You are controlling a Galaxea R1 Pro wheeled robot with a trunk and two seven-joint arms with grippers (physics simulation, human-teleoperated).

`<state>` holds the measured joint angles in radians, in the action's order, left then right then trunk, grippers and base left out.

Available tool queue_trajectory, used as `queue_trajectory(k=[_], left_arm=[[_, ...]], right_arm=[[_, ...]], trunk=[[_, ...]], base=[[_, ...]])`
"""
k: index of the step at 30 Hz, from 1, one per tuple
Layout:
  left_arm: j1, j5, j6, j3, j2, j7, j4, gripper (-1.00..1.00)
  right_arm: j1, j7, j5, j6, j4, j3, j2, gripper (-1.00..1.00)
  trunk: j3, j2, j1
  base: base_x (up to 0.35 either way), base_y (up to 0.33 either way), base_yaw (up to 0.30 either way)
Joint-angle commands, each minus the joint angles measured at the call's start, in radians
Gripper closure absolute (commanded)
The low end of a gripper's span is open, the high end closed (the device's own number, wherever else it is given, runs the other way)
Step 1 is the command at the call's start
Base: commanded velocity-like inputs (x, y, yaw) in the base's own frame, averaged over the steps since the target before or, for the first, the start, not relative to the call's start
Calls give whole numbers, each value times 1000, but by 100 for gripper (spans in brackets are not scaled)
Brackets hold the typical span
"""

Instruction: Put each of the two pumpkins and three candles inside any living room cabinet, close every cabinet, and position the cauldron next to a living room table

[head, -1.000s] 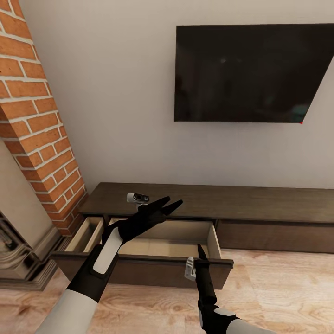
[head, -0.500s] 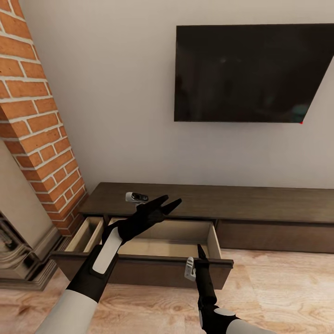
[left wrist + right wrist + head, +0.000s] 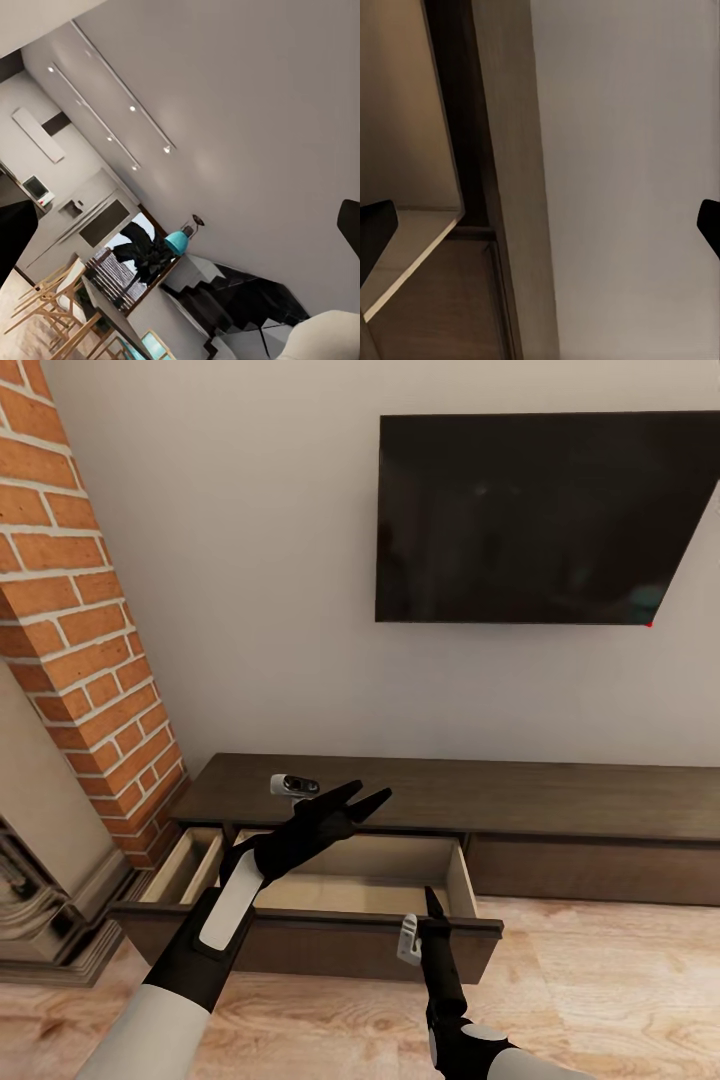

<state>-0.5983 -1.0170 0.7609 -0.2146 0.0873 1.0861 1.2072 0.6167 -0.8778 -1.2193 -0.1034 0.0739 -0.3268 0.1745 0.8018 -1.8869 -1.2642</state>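
The long, low dark brown cabinet (image 3: 560, 800) runs along the wall under the TV. Its wide drawer (image 3: 360, 895) is pulled out, and the pale wood inside it shows bare where my arm does not cover it. A narrow drawer (image 3: 185, 865) beside it is also out. My left gripper (image 3: 376, 792) hovers open above the wide drawer, holding nothing. My right gripper (image 3: 430, 902) points up just behind the drawer's front panel (image 3: 300, 940), open and empty; its fingertips (image 3: 709, 221) stand wide apart before the cabinet edge (image 3: 510, 187). The pumpkins, candles, cauldron and table are out of view.
A brick chimney (image 3: 80, 610) and a stone fireplace surround (image 3: 40, 880) stand close on the left. A black TV (image 3: 540, 520) hangs on the wall above the cabinet. Wood floor (image 3: 600, 980) lies open to the right. Dining chairs (image 3: 60, 315) show across the room.
My left gripper has shifted a hair to the left; nothing else has moved.
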Motion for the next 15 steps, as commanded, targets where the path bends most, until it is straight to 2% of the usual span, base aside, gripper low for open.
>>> queue_trajectory(k=[1,15], left_arm=[[0,0,0,0,0,0,0,-100],[0,0,0,0,0,0,0,-100]], right_arm=[[0,0,0,0,0,0,0,-100],[0,0,-5,6,-8,-1,0,-100]], trunk=[[0,0,0],[-16,0,0]], base=[[0,0,-45],[0,0,-200]])
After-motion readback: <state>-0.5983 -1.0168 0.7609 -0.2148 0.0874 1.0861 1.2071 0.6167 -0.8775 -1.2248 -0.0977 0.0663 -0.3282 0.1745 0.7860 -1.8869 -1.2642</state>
